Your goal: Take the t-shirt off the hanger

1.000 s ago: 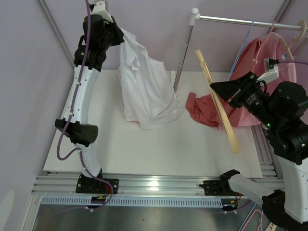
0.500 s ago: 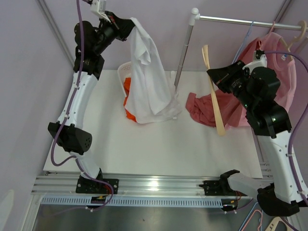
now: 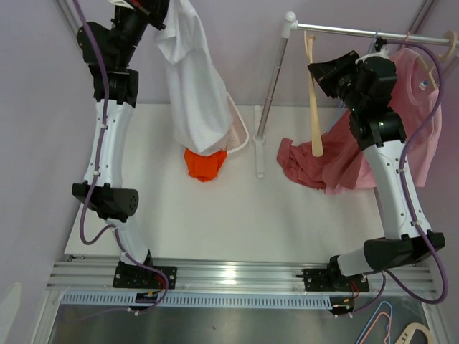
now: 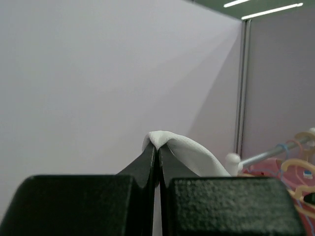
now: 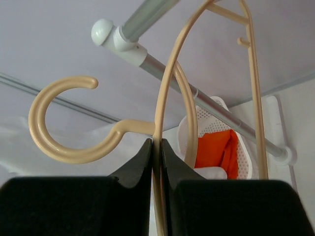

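Vs 0.5 s ago: the left arm is higher, and the left gripper is now at the 11 o'clock edge of the top view. Its jaws are pinched tight on a fold of the white t-shirt. The wrist view confirms cloth between the closed tips. The shirt hangs free in a long drape and its hem is over the orange cloth on the table.

The white mesh basket now shows just right of the shirt; earlier it was behind the shirt on its left.

The right gripper has swung up to 1 o'clock. It is clamped shut on the bare beige hanger, which was tilted before and now hangs near vertical. In the right wrist view, the hook sits just beside the rail's white end cap; can't tell if they touch.

Nearby:
- The rack upright stands between the two arms.
- A pink garment is heaped at 3 o'clock.
- A pink shirt hangs on the rail behind the right arm.
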Motion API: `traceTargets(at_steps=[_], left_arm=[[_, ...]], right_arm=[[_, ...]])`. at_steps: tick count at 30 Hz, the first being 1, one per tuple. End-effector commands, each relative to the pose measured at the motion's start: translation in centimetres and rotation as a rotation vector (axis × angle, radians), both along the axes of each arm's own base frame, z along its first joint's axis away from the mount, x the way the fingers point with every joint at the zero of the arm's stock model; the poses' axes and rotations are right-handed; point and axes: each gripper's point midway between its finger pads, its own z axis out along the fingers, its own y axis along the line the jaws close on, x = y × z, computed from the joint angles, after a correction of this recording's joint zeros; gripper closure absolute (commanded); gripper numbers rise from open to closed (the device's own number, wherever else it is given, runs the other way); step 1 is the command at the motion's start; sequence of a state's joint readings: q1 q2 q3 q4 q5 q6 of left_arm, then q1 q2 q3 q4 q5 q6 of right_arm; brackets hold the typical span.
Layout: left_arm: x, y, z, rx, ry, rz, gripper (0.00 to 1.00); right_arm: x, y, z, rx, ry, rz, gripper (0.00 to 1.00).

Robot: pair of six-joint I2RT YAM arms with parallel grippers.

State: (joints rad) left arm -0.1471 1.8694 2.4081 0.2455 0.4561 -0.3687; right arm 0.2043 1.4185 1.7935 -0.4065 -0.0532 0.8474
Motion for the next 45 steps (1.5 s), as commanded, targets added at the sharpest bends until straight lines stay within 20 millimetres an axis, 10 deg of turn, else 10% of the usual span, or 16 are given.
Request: traceTargets(at_steps=[1, 5, 12, 28, 34, 38, 45], left_arm=[[7.0, -0.8, -8.0, 0.019, 0.188, -0.016, 0.99], [12.4, -1.8, -15.9, 0.025, 0.370, -0.038, 0.99], [17.2, -2.9, -22.7, 0.006, 0.529, -0.075, 0.99], [18.0, -3.2, -36.6, -0.012, 0.972, 0.078, 0.99], [16.6, -3.7, -37.9, 0.012, 1.056, 0.039, 0.78], [15.3, -3.2, -35.7, 0.045, 1.031, 0.058, 0.01], [10.9, -0.7, -28.4, 0.052, 0.900, 0.159, 0.01]], right_arm=[[0.7, -0.1, 5.6, 0.050, -0.163, 0.021, 1.00], [3.3, -0.3, 5.7, 0.069, -0.159, 0.027, 1.00], [7.4, -1.8, 5.1, 0.087, -0.145, 0.001, 1.00], [9.8, -3.7, 0.8, 0.071, -0.070, -0.045, 1.00], [9.0, -4.1, 1.4, 0.049, -0.078, -0.037, 0.88], [8.1, -4.4, 3.0, 0.020, -0.094, -0.042, 0.58], [5.8, -6.0, 5.2, -0.053, -0.140, -0.110, 0.27]])
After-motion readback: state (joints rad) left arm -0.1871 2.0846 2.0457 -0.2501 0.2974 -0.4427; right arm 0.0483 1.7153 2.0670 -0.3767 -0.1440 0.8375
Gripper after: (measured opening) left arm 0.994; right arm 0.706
